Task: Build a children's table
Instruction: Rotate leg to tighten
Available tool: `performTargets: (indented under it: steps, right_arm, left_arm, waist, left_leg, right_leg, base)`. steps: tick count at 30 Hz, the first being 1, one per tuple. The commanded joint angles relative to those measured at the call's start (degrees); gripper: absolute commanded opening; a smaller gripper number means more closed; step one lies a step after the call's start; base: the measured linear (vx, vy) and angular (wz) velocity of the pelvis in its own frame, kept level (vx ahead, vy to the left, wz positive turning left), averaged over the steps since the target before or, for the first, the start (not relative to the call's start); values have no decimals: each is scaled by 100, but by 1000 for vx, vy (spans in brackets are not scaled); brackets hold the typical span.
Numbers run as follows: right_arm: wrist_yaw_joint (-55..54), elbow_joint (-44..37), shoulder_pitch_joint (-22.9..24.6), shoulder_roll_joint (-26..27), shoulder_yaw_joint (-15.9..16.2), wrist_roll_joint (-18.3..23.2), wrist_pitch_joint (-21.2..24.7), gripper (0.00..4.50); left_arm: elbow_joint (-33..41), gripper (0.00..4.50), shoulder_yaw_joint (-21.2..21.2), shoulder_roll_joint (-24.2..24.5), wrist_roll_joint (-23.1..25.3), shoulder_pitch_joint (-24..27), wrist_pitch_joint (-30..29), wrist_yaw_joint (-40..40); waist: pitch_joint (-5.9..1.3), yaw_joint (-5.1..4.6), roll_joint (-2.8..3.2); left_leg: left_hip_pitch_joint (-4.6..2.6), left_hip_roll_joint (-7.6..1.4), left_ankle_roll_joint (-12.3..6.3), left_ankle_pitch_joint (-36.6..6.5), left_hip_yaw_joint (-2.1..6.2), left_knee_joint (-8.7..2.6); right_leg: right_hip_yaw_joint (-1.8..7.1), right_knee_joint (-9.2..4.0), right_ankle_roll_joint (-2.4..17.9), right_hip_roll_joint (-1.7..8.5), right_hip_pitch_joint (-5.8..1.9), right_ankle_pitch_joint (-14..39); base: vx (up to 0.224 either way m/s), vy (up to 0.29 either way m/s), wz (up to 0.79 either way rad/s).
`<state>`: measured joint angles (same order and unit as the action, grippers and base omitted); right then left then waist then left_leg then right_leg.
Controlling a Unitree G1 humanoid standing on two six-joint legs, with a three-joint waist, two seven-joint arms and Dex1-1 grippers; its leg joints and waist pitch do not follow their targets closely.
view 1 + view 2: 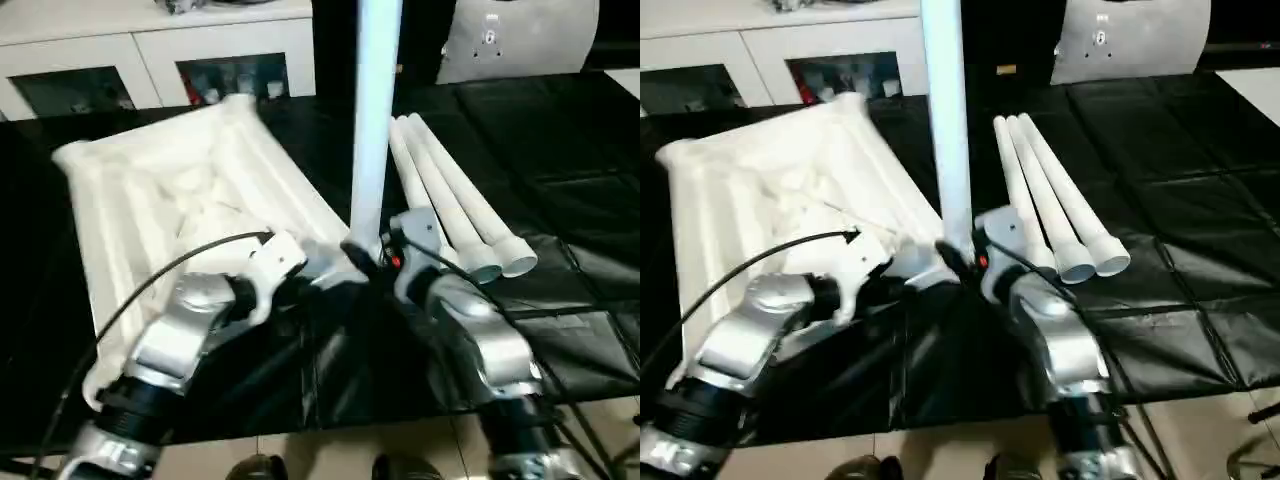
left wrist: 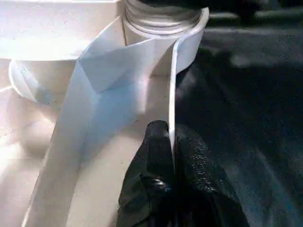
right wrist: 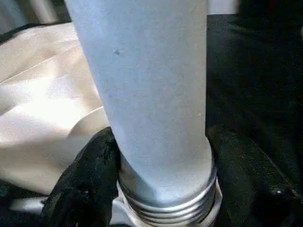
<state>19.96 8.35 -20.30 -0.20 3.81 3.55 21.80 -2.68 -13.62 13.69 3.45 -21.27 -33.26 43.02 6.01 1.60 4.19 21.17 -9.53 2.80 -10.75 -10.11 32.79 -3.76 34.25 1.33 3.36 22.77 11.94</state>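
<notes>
The children's table top (image 1: 170, 190) lies upside down on the black mat, ribbed side up, at the left. One white leg (image 1: 375, 120) stands upright in its near right corner socket (image 2: 161, 28). My right gripper (image 1: 375, 262) is shut on that leg just above its threaded end; the black fingers (image 3: 90, 170) press on both sides of the tube (image 3: 147, 85). Beside the socket, my left gripper (image 2: 171, 137) is shut on the thin side wall (image 2: 171, 85) of the top. Three loose legs (image 1: 450, 210) lie side by side on the mat to the right.
A white cabinet (image 1: 150, 50) with glass doors stands behind the mat. A pale grey panel (image 1: 520, 40) stands at the back right. The black mat's (image 1: 560, 150) front edge meets light floor just ahead of my forearms.
</notes>
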Motion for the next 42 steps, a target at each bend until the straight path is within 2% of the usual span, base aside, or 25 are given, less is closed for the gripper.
performTargets:
  steps: [1, 2, 4, 6, 7, 9, 10, 11, 12, 13, 14, 15, 18, 20, 22, 23, 24, 25, 28, 31, 35, 36, 38, 39, 42]
  right_arm:
    - [212, 377, 232, 400, 751, 111, 187, 327]
    - [195, 320, 261, 371, 710, 122, 127, 348]
    - [230, 235, 309, 236, 669, 20, -9, 364]
    - [248, 203, 325, 167, 665, -33, -80, 377]
    - [350, 121, 355, 18, 562, -32, -219, 395]
    - [713, -16, 404, -248, 470, 73, -457, 409]
    - [926, -89, 443, -418, 422, 135, -563, 423]
    - [999, -116, 459, -479, 406, 154, -599, 429]
    - [1231, -182, 503, -633, 364, 237, -691, 440]
    - [1477, -253, 552, -785, 320, 333, -785, 447]
    - [1671, -295, 583, -922, 313, 381, -838, 447]
    - [1727, -306, 591, -963, 314, 393, -851, 447]
    - [2262, -374, 613, -1343, 295, 540, -939, 447]
    - [2986, -460, 593, -1727, 323, 801, -977, 447]
    - [3389, -509, 564, -1933, 405, 930, -898, 447]
    - [3783, -496, 516, -2162, 564, 935, -892, 447]
    - [3876, -483, 495, -2224, 621, 905, -915, 447]
    - [4064, -444, 437, -2328, 714, 870, -943, 447]
    - [4335, -314, 241, -2407, 817, 867, -960, 447]
    - [4630, -170, 33, -2452, 888, 978, -956, 447]
    - [4878, -99, -87, -2467, 971, 1066, -849, 414]
    - [4916, -84, -105, -2469, 992, 1078, -839, 408]
    - [5100, -61, -124, -2496, 1116, 1078, -801, 396]
    - [5102, -61, -124, -2496, 1118, 1078, -800, 374]
    - [5166, -43, -114, -2500, 1173, 1052, -813, 366]
  left_arm:
    - [442, 0, -255, -281, -95, -73, 61, -246]
    - [484, 0, -261, -227, -111, -41, 81, -187]
    - [499, 0, -258, -50, -124, 13, 198, 2]
    - [514, 0, -261, 35, -132, 37, 270, 103]
    - [524, 0, -255, 269, -116, 67, 340, 286]
    - [451, 0, -221, 543, -135, 68, 508, 534]
    - [397, 0, -219, 701, -143, 72, 636, 689]
    - [383, 0, -220, 758, -146, 75, 680, 744]
    - [329, 0, -219, 885, -170, 81, 799, 901]
    - [280, 0, -218, 1006, -200, 91, 916, 1059]
    - [227, 0, -248, 1109, -205, 95, 1047, 1201]
    - [212, 0, -260, 1140, -206, 96, 1088, 1243]
    - [40, 0, -342, 1417, -291, 67, 1408, 1666]
    - [-202, 0, -460, 1710, -337, -9, 1788, 2112]
    - [-338, 0, -509, 1843, -375, -41, 2034, 2397]
    - [-474, 0, -537, 1945, -410, -78, 2224, 2660]
    - [-516, 0, -536, 1960, -427, -91, 2284, 2728]
    - [-618, 0, -535, 1989, -477, -125, 2386, 2887]
    - [-874, 0, -651, 2096, -442, -244, 2678, 3195]
    - [-1140, 0, -774, 2154, -464, -400, 2957, 3447]
    - [-1281, 0, -856, 2172, -438, -497, 3156, 3672]
    - [-1311, 0, -859, 2163, -433, -515, 3184, 3697]
    - [-1456, 0, -896, 2138, -381, -590, 3356, 3795]
    - [-1458, 0, -896, 2137, -380, -591, 3358, 3795]
    - [-1561, 0, -927, 2116, -370, -640, 3442, 3817]
  waist:
    - [-236, 4, -40]
    - [-263, 6, -43]
    - [-289, 18, -21]
    - [-322, 25, -28]
    - [-378, 38, -23]
    - [-399, 44, -28]
    - [-417, 55, -11]
    - [-433, 68, 8]
    - [-441, 62, 2]
    - [-418, 70, 11]
    - [-415, 69, 8]
    - [-404, 81, 41]
    - [-405, 98, 52]
    - [-401, 141, 47]
    - [-379, 178, 56]
    - [-375, 181, 54]
    - [-383, 200, 41]
    - [-382, 207, 60]
    - [-374, 206, 55]
    - [-378, 221, 49]
    - [-399, 240, 46]
    - [-411, 247, 21]
    - [-420, 257, 25]
    - [-421, 260, 8]
    - [-418, 265, 10]
  left_leg:
    - [-16, -363, -211, -1324, 202, -464]
    - [-13, -366, -275, -1144, 187, -444]
    - [-7, -353, -375, -902, 173, -412]
    - [2, -344, -445, -643, 164, -381]
    - [18, -333, -574, -268, 162, -341]
    - [30, -327, -722, -143, 154, -310]
    - [34, -331, -807, -19, 155, -288]
    - [41, -337, -871, 53, 161, -269]
    - [53, -340, -921, 131, 166, -255]
    - [49, -353, -1007, 42, 167, -260]
    - [43, -362, -1006, -27, 163, -262]
    - [32, -369, -966, -153, 164, -267]
    - [12, -389, -858, -320, 168, -281]
    - [-6, -379, -801, -530, 165, -284]
    - [-9, -396, -774, -651, 155, -291]
    - [-8, -402, -741, -713, 155, -298]
    - [-16, -390, -689, -798, 148, -295]
    - [-21, -391, -654, -796, 146, -290]
    - [-5, -397, -588, -905, 151, -292]
    - [-38, -400, -485, -1056, 145, -287]
    - [-20, -412, -492, -902, 150, -282]
    - [-13, -404, -535, -805, 148, -267]
    - [-5, -396, -586, -719, 144, -256]
    - [6, -396, -615, -664, 144, -253]
    - [5, -399, -615, -699, 142, -253]
  right_leg:
    - [363, -556, 758, 524, -174, 2008]
    - [363, -515, 881, 516, -187, 1575]
    - [354, -470, 1017, 510, -217, 1100]
    - [349, -428, 1114, 510, -240, 666]
    - [330, -352, 1261, 502, -280, -30]
    - [321, -306, 1365, 506, -309, -440]
    - [313, -275, 1425, 501, -314, -669]
    - [307, -259, 1434, 509, -319, -793]
    - [301, -233, 1449, 503, -321, -921]
    - [279, -250, 1471, 497, -309, -835]
    - [283, -254, 1482, 501, -306, -744]
    - [279, -275, 1497, 499, -303, -540]
    - [281, -284, 1513, 503, -308, -292]
    - [286, -305, 1491, 494, -314, -81]
    - [293, -315, 1468, 499, -293, 57]
    - [294, -315, 1478, 505, -291, 135]
    - [294, -328, 1487, 507, -302, 284]
    - [297, -328, 1505, 508, -288, 320]
    - [307, -325, 1511, 516, -285, 469]
    - [321, -346, 1484, 523, -262, 776]
    - [319, -313, 1509, 523, -273, 605]
    - [318, -295, 1537, 525, -279, 451]
    - [310, -285, 1554, 520, -280, 330]
    - [310, -274, 1556, 526, -288, 277]
    - [308, -284, 1539, 529, -284, 367]
  base:
    - [53, 2, 2]
    - [53, 2, 2]
    - [62, -4, 3]
    - [60, -10, 2]
    - [0, 0, 0]
    - [0, 0, 0]
    - [0, 0, 0]
    - [0, 0, 0]
    - [0, 0, 0]
    - [0, 0, 0]
    - [0, 0, 0]
    - [0, 0, 0]
    - [0, 0, 0]
    - [0, 0, 0]
    - [0, 0, 0]
    - [0, 0, 0]
    - [0, 0, 0]
    - [0, 0, 0]
    - [0, 0, 0]
    - [0, 0, 0]
    - [0, 0, 0]
    - [0, 0, 0]
    - [0, 0, 0]
    - [0, 0, 0]
    - [0, 0, 0]
